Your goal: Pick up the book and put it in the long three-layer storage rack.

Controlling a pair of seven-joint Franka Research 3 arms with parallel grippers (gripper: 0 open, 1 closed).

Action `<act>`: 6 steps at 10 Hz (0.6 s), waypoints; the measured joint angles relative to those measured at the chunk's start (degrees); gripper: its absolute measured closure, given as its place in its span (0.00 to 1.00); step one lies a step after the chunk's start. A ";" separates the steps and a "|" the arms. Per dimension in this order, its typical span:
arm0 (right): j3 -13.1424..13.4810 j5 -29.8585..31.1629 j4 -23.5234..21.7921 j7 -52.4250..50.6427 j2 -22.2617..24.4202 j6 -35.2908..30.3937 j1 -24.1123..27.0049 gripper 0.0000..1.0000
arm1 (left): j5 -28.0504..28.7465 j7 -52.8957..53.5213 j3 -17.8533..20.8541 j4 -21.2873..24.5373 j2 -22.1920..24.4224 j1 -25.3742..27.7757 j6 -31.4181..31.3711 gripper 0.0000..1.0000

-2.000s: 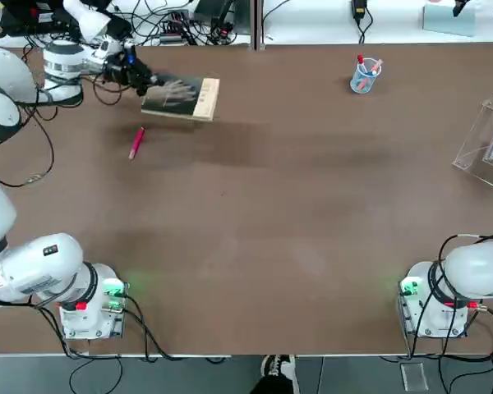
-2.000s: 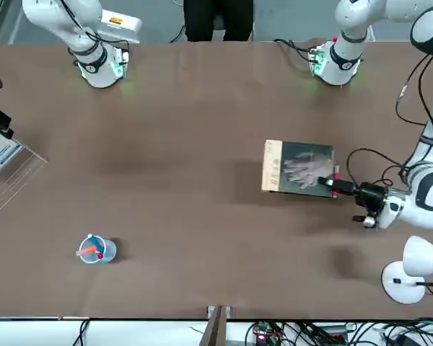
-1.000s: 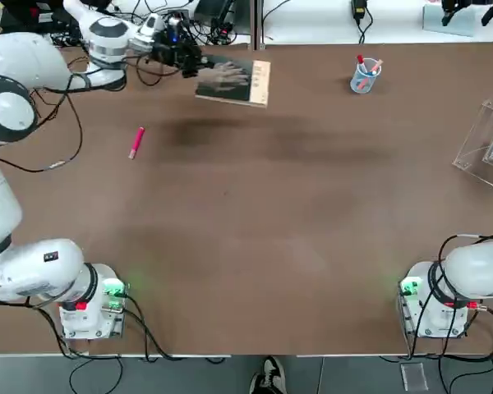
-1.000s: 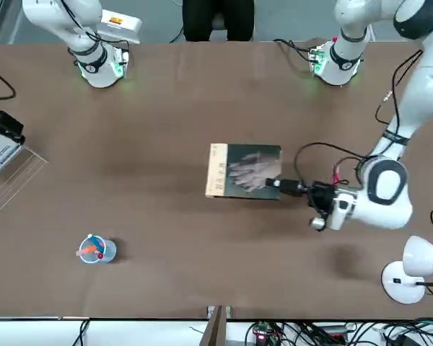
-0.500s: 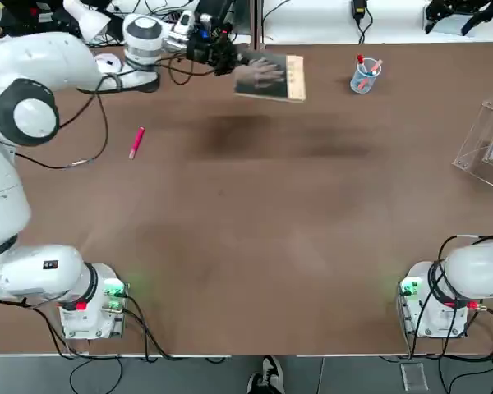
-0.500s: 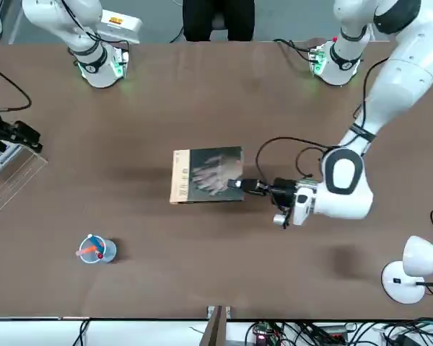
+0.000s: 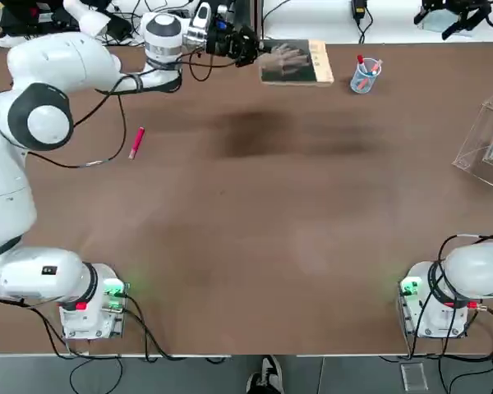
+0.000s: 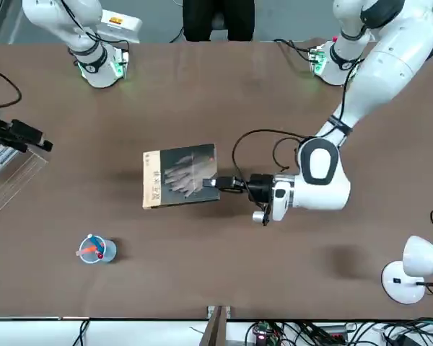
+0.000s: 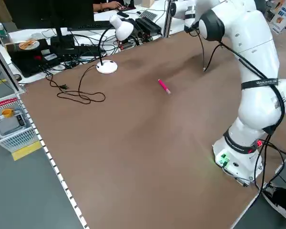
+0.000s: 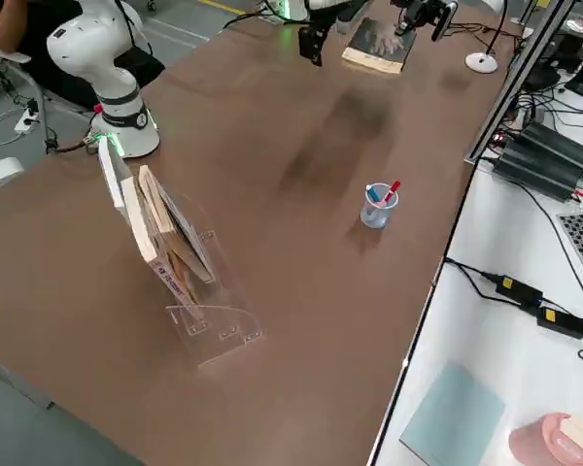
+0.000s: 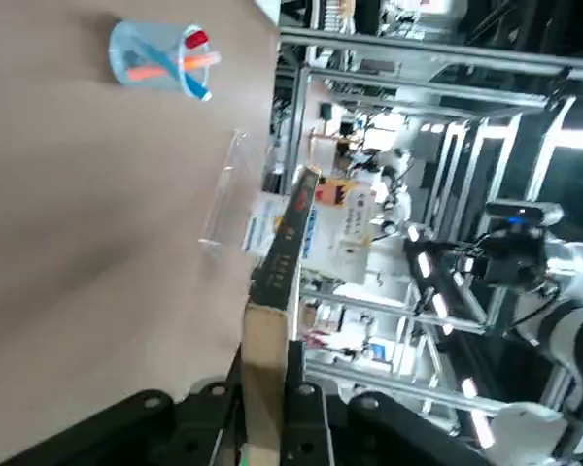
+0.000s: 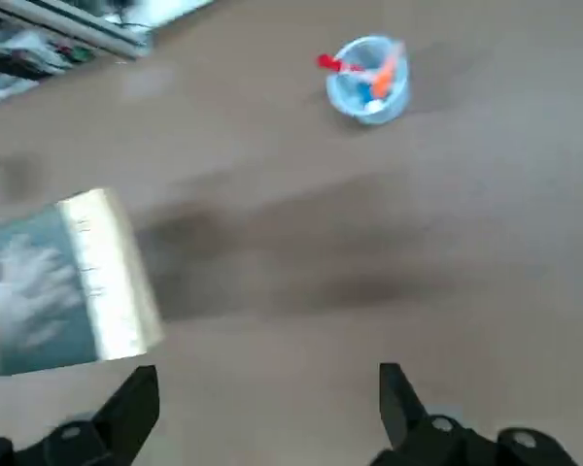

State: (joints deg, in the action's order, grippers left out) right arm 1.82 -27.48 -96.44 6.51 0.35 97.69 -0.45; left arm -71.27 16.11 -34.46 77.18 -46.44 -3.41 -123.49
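Note:
The dark grey book with the pale hand image and tan strip hangs flat above the far side of the table. My left gripper is shut on its dark edge, as the front view shows with the book and left gripper. In the left wrist view the book's edge sits between the fingers. The clear rack stands at the right edge, with several thin books inside the rack. My right gripper hovers open near the far right corner, looking down on the book.
A clear pen cup with a red and an orange pen stands just right of the held book. A pink pen lies on the left part of the table. A white lamp stands at the far left corner.
The left gripper has carried the book rightward along the far side of the table, close to the pen cup. The right gripper has shifted a little near the rack.

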 joint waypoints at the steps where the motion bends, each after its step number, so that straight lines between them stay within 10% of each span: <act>1: 1.43 -4.14 -0.10 -0.68 0.00 -0.97 0.09 0.00 | -1.20 0.00 0.02 -0.19 -0.05 -0.21 -0.18 1.00; 6: 5.23 -18.60 -1.05 -11.81 -3.56 -4.31 1.57 0.00 | -2.32 0.00 0.12 -0.36 -0.73 -2.03 -2.27 1.00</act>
State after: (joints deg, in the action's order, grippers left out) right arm 7.05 -46.08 -97.49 -5.30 -3.22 93.38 1.12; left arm -73.59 16.12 -34.34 76.82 -47.17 -5.44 -125.76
